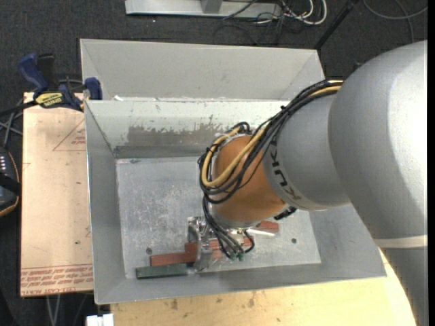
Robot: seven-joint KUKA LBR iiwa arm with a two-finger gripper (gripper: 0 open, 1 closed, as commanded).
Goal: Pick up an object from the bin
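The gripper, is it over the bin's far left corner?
No, the gripper is by the front wall of the bin, beside a red-brown block and a dark green bar.

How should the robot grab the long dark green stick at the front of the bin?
Probably from straight above, pinching the dark green stick across its narrow width near the middle. It lies flat, with a reddish-brown piece close beside it, so coming in sideways looks harder.

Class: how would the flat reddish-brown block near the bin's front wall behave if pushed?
The reddish-brown block looks straight-edged, so probably stiff. Lying flat, it would likely slide, not roll. Pushed, it may nudge the dark green bar beside it.
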